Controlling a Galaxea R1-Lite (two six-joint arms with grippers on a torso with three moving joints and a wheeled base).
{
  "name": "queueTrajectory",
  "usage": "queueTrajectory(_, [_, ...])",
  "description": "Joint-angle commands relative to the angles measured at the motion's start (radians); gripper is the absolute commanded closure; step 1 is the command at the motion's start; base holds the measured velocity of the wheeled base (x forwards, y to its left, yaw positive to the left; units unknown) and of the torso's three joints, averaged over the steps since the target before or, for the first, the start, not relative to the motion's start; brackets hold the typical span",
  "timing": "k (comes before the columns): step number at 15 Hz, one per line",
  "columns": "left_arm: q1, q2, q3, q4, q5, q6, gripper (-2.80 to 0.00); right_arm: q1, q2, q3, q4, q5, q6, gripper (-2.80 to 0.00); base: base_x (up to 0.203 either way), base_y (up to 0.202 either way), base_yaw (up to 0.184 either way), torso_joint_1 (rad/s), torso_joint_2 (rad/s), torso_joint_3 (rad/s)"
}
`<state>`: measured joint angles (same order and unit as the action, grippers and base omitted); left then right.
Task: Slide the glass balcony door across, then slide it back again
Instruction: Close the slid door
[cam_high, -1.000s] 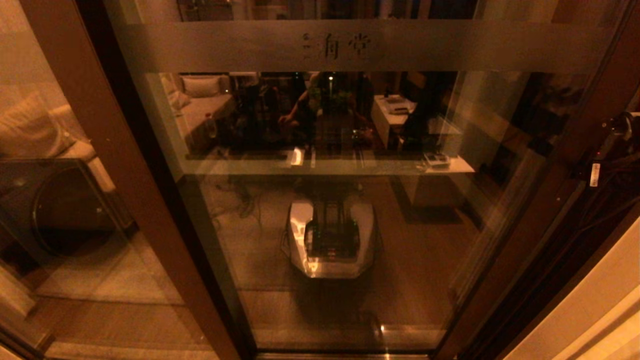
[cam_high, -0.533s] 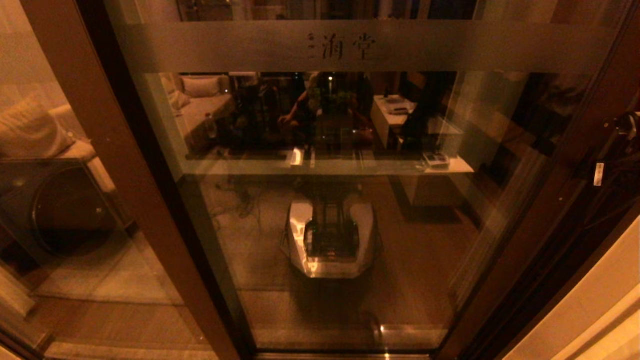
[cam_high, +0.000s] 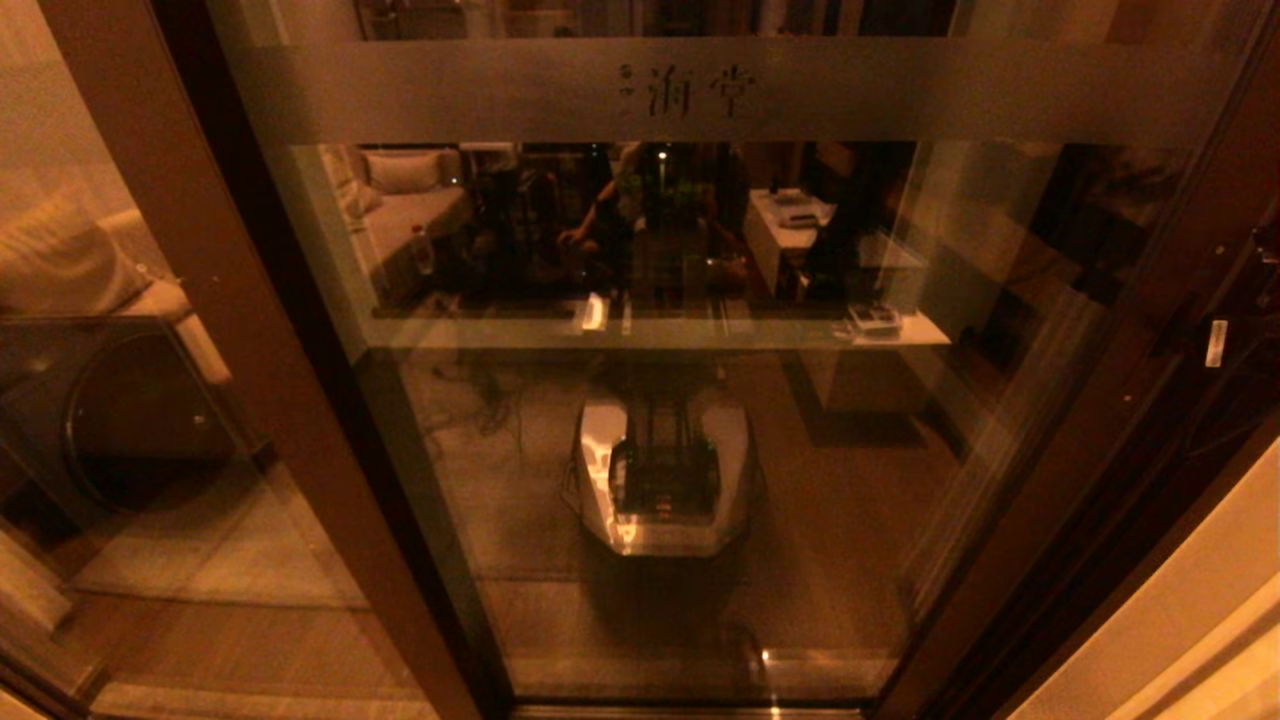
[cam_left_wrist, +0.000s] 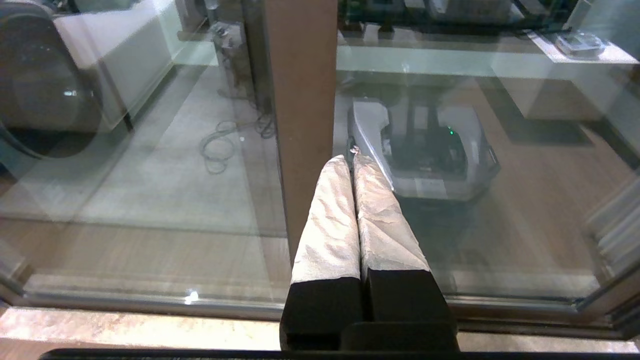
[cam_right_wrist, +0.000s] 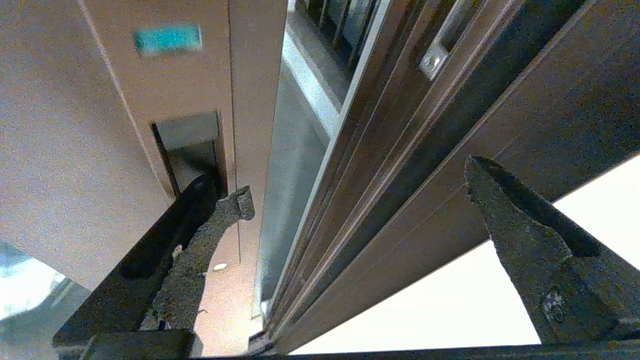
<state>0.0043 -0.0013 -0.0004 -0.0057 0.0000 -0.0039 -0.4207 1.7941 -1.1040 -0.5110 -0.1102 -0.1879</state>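
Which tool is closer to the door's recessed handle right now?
Right. The right tool stands open with one finger at the recessed handle; the left tool hangs shut, away by the other stile.

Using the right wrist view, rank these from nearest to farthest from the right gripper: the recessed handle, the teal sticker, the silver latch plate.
1. recessed handle, on the door stile; one finger of the right gripper has its tip at it.
2. teal sticker, farther along the same stile.
3. silver latch plate, on the frame beyond the gap.

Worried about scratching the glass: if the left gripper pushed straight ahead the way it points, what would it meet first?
Probably the brown door stile, which lies directly beyond the shut left gripper; depth is unclear.
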Motion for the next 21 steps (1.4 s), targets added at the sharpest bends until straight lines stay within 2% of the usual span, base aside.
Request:
queueTrajectory(1, [0.0,0.001,0.0,0.0,0.0,-0.001,0.0,-0.003,-0.021,0.006,0.003,0.006,-0.002,-2.8,0.0,0.0,0.0,0.0,0.0,0.0])
queueTrajectory(4, [0.0,0.001,-0.001,0.0,0.0,-0.001,0.0,-0.011,-0.046,0.021,0.004,0.016,-0.002,-2.8,0.0,0.0,0.0,0.0,0.0,0.0])
queueTrajectory(9, [0.0,0.001,0.0,0.0,0.0,-0.001,0.0,-0.045,-0.186,0.081,0.025,0.097,-0.002,-2.8,0.0,0.0,0.0,0.0,0.0,0.0])
queueTrajectory(13, [0.0,0.001,0.0,0.0,0.0,-0.001,0.0,-0.106,-0.31,0.085,0.209,0.255,-0.004,-2.8,0.0,0.0,0.0,0.0,0.0,0.0])
queueTrajectory(14, [0.0,0.001,0.0,0.0,0.0,-0.001,0.0,-0.116,-0.321,0.089,0.23,0.274,-0.012,0.0,0.0,0.0,0.0,0.0,0.0,0.0])
queueTrajectory(16, [0.0,0.001,0.0,0.0,0.0,-0.001,0.0,-0.114,-0.316,0.099,0.24,0.276,-0.038,0.0,0.0,0.0,0.0,0.0,0.0,0.0])
queueTrajectory(18, [0.0,0.001,0.0,0.0,0.0,-0.001,0.0,-0.093,-0.305,0.088,0.299,0.277,-0.042,0.0,0.0,0.0,0.0,0.0,0.0,0.0])
queueTrajectory(21, [0.0,0.001,0.0,0.0,0.0,-0.001,0.0,-0.063,-0.299,0.083,0.313,0.273,-0.042,0.0,0.0,0.0,0.0,0.0,0.0,0.0])
